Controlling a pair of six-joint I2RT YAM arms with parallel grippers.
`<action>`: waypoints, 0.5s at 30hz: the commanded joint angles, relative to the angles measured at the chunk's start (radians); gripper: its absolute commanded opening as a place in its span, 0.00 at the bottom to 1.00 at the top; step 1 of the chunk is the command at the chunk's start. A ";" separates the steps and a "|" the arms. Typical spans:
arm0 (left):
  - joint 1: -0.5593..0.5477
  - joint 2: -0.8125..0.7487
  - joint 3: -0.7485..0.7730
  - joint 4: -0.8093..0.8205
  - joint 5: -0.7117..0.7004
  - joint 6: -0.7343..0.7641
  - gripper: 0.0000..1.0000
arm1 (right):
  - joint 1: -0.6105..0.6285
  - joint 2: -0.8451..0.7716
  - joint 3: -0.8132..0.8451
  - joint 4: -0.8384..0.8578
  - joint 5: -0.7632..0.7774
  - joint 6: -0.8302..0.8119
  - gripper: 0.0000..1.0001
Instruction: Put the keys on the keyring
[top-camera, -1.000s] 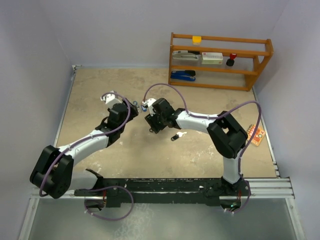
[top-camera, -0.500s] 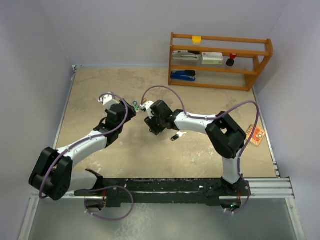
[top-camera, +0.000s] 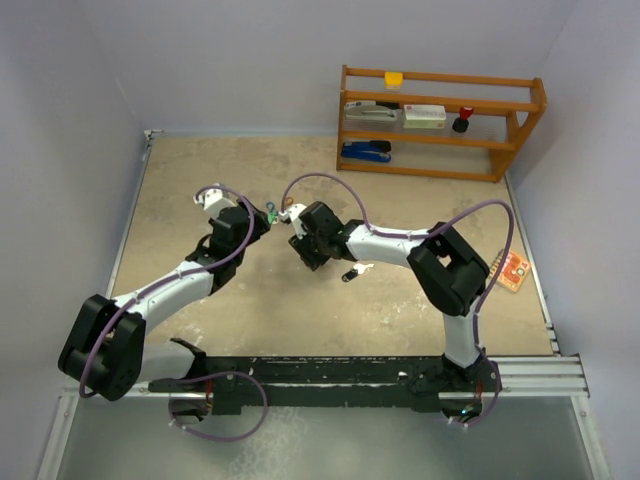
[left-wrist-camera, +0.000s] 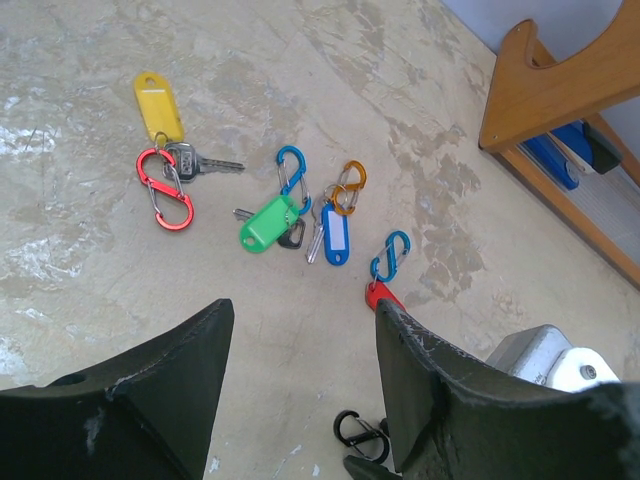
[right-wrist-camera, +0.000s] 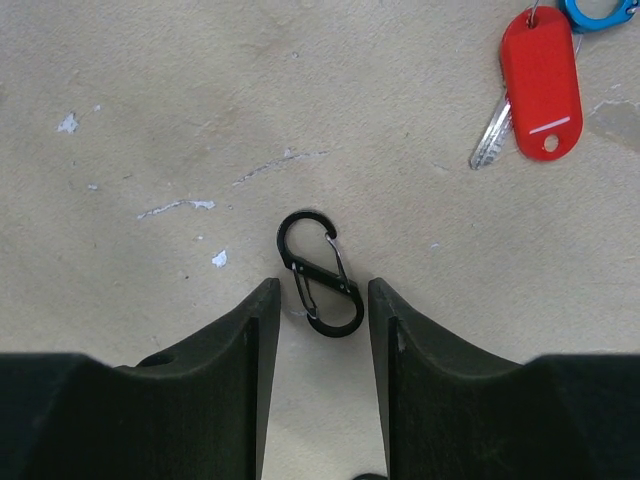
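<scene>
Several keys lie loose on the table in the left wrist view: a yellow-tagged key (left-wrist-camera: 158, 105) on a red S-clip (left-wrist-camera: 165, 188), then a green-tagged key (left-wrist-camera: 265, 225) and a blue-tagged key (left-wrist-camera: 338, 238) among blue and orange clips. My left gripper (left-wrist-camera: 305, 310) hovers open above bare table short of them. A black S-shaped keyring clip (right-wrist-camera: 320, 275) lies flat between the open fingers of my right gripper (right-wrist-camera: 322, 290), with a narrow gap on each side. A red-tagged key (right-wrist-camera: 540, 85) lies beyond it to the right. A black fob (top-camera: 350, 272) sits under the right forearm.
A wooden shelf (top-camera: 440, 120) with a stapler and small items stands at the back right, and its end post (left-wrist-camera: 560, 80) shows in the left wrist view. An orange card (top-camera: 514, 270) lies near the table's right edge. The two wrists hang close together.
My right gripper's jaws have narrowed around the black clip. Both wrists have shifted slightly left and toward the arm bases.
</scene>
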 joint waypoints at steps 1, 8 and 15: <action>0.014 -0.016 0.001 0.025 0.005 -0.007 0.57 | 0.007 0.022 0.035 -0.014 0.014 -0.020 0.43; 0.021 -0.022 -0.008 0.026 0.007 -0.007 0.57 | 0.011 0.035 0.049 -0.024 0.023 -0.025 0.43; 0.026 -0.024 -0.018 0.030 0.011 -0.009 0.57 | 0.014 0.043 0.057 -0.031 0.047 -0.030 0.39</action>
